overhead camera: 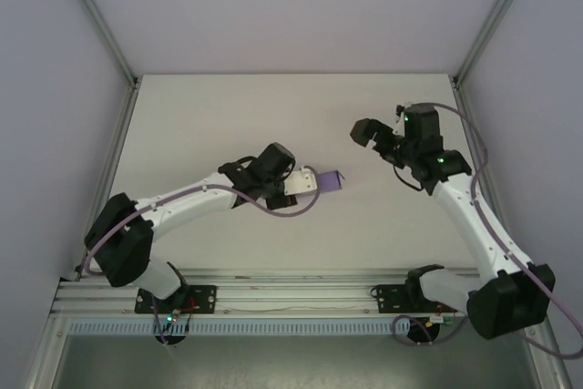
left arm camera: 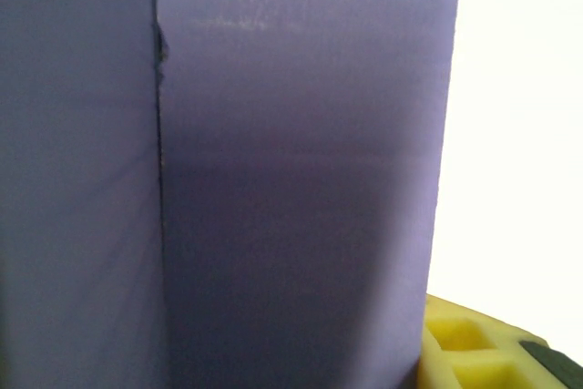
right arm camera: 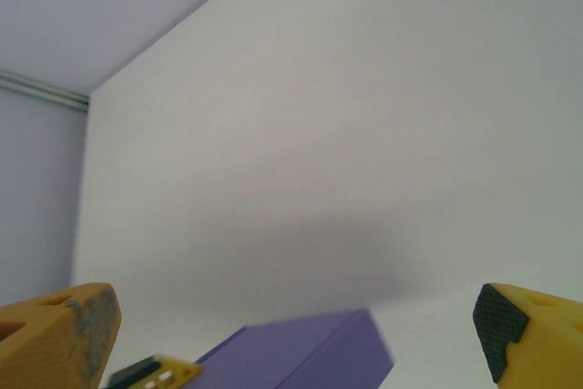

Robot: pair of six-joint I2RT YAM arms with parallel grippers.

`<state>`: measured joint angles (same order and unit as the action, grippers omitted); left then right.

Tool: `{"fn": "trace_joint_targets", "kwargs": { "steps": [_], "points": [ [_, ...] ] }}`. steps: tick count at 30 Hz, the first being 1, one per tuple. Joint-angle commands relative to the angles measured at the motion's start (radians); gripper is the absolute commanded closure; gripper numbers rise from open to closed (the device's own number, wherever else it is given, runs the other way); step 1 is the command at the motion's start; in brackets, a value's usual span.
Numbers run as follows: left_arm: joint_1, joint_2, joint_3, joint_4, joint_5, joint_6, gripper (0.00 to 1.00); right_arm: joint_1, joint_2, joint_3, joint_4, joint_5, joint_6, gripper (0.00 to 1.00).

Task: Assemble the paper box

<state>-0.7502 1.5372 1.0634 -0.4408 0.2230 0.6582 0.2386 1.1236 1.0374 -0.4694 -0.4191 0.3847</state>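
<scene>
White table (overhead camera: 209, 116) inside pale walls (overhead camera: 301, 6). Near centre, the left gripper (overhead camera: 308, 183) clamps the purple paper box (overhead camera: 330, 179); at its two o'clock the right gripper (overhead camera: 375, 140) hangs, jaws wide apart.

- Paper box (left arm camera: 301, 179): thin purple card, matt and smooth, with a faint sheen near the top. Its one straight fold line has a small rough nick.
- Desk (overhead camera: 273, 116): white, matt, smooth.
- Right gripper (right arm camera: 291, 321): yellow plastic fingers (right arm camera: 64, 339), one scuffed grey at the tip, the other with a black, finely textured pad (right arm camera: 499, 325).
- Left gripper (overhead camera: 314, 183): moulded yellow plastic finger (left arm camera: 465, 348).
- Arms (overhead camera: 187, 205): slightly glossy white plastic shells with black joints.
- Rail (overhead camera: 291, 293) at the desk's near edge: bare ribbed metal.
</scene>
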Motion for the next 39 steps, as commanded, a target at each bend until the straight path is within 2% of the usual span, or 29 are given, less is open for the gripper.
{"fn": "trace_joint_targets", "kwargs": {
  "steps": [1,4,6,7,10,13,16,19,21,23,25,32,39],
  "points": [
    [0.022,0.068,0.071,-0.189,0.104,0.029,0.55,-0.002,-0.048,-0.056,0.058,0.085,-0.267,0.00],
    [0.054,0.115,0.131,-0.255,0.151,0.041,0.57,-0.001,-0.097,-0.123,0.148,-0.048,-0.353,0.00],
    [0.075,0.142,0.164,-0.290,0.170,0.045,0.61,-0.002,-0.114,-0.123,0.132,-0.198,-0.462,0.00],
    [0.083,0.152,0.179,-0.307,0.183,0.053,0.61,-0.002,-0.118,-0.122,0.121,-0.234,-0.491,0.00],
    [0.102,0.168,0.186,-0.329,0.240,0.093,0.61,0.011,-0.109,-0.124,0.111,-0.296,-0.571,0.00],
    [0.107,0.185,0.196,-0.344,0.234,0.100,0.60,0.049,-0.054,-0.086,0.013,-0.342,-0.689,0.05],
    [0.109,0.206,0.224,-0.363,0.244,0.114,0.59,0.115,0.016,-0.014,-0.143,-0.306,-0.821,0.09],
    [0.109,0.238,0.264,-0.391,0.219,0.114,0.58,0.173,0.081,0.041,-0.218,-0.178,-0.857,0.18],
    [0.109,0.259,0.283,-0.403,0.199,0.101,0.57,0.183,0.121,0.066,-0.258,-0.145,-0.854,0.26],
    [0.109,0.275,0.298,-0.420,0.201,0.107,0.57,0.188,0.146,0.070,-0.285,-0.142,-0.868,0.29],
    [0.109,0.286,0.310,-0.430,0.204,0.106,0.56,0.198,0.164,0.067,-0.296,-0.133,-0.890,0.35],
    [0.109,0.291,0.324,-0.444,0.207,0.106,0.55,0.211,0.237,0.089,-0.297,-0.076,-0.902,0.41],
    [0.109,0.293,0.327,-0.441,0.203,0.101,0.55,0.226,0.290,0.078,-0.190,-0.067,-0.874,0.59]
  ]
}}
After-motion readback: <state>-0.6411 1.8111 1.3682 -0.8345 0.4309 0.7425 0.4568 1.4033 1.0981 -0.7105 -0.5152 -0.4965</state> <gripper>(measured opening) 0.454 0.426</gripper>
